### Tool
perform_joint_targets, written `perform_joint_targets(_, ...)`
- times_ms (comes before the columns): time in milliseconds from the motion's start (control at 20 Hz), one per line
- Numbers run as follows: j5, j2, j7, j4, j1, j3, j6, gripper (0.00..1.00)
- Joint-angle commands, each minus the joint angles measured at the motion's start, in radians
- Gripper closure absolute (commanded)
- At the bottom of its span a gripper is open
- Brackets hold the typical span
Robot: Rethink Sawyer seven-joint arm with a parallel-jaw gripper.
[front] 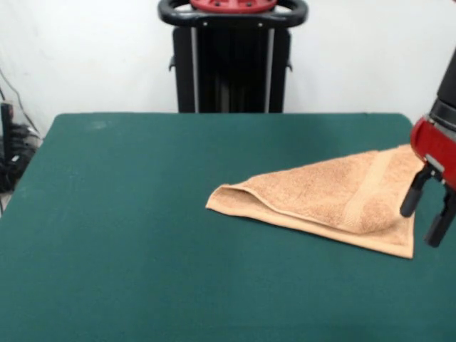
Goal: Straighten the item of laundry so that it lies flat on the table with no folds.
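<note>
Two fingers apart, hand (425,207) empty, beside towel (335,199).

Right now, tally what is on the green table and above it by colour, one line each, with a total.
Tan-orange: 1, the folded towel
Red and black: 1, the gripper, open beside the towel
Total: 2

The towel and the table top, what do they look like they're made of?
The towel looks like terry cloth: tan-orange, with a nubby, matte pile and a smoother woven band near one edge. The table seems covered in dark green felt-like fabric, flat and without shine.
</note>
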Motion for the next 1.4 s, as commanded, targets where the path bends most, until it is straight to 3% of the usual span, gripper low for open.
perform_joint_targets(50,0.037,0.009,0.27,0.208,0.025,0.067,-0.045,0.0)
perform_joint_targets(1000,0.082,0.062,0.251,0.296,0.048,0.107,-0.224,0.0)
perform_joint_targets(1400,0.079,0.03,0.241,0.338,0.062,0.1,-0.174,0.0)
